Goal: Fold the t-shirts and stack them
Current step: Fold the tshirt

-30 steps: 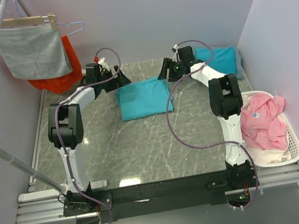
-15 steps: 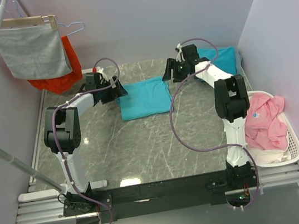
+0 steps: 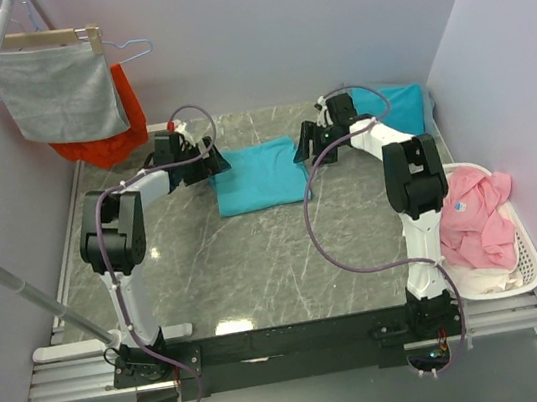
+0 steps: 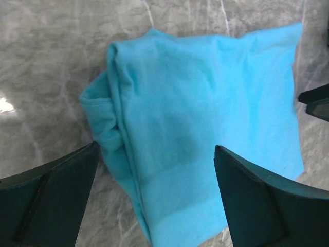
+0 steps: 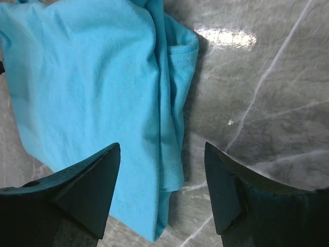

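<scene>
Grey marble desk (image 3: 258, 263) carries a folded t-shirt (image 3: 259, 174) between both pincers. The left pincer (image 3: 214, 159) stands wide over its left edge and the right pincer (image 3: 303, 145) is open over its right edge; neither holds it. The folding seems finished. Next, both should close on the edges and carry it onto the second t-shirt (image 3: 398, 106) behind the right pincer. The basket (image 3: 532, 258), right of that pincer, holds pink clothes (image 3: 473, 216).
</scene>
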Action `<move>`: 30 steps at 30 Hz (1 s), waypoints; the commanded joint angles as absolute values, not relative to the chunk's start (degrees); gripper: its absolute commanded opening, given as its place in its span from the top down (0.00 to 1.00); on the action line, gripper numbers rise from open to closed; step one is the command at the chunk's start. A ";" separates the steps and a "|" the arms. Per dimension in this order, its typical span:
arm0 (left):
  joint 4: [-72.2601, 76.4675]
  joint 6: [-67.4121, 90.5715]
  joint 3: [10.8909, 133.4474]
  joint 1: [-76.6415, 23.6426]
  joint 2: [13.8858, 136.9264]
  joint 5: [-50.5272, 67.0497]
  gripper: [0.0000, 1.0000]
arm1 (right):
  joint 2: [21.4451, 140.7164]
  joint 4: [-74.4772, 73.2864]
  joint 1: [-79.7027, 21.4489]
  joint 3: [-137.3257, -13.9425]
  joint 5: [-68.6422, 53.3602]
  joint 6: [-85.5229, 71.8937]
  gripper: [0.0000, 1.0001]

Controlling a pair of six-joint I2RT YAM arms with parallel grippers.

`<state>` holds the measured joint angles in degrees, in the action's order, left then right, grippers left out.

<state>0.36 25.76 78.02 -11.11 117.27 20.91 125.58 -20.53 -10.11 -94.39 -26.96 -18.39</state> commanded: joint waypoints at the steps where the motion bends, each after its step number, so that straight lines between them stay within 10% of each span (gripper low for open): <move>1: 4.83 26.98 78.93 -11.07 119.09 26.10 0.01 | 125.77 -18.37 -11.07 -93.43 -29.70 -18.98 0.28; 10: 15.29 33.57 73.48 -11.07 121.20 36.38 0.14 | 130.16 -12.84 -12.57 -92.99 -40.33 -23.90 0.35; 19: 21.27 37.26 72.42 -11.07 121.91 42.97 0.99 | 130.26 -0.18 -12.30 -88.33 -50.45 -30.93 0.99; 30: 15.03 31.56 70.22 -8.26 119.44 41.66 0.99 | 121.56 -2.02 -9.67 -81.13 -41.49 -26.20 1.00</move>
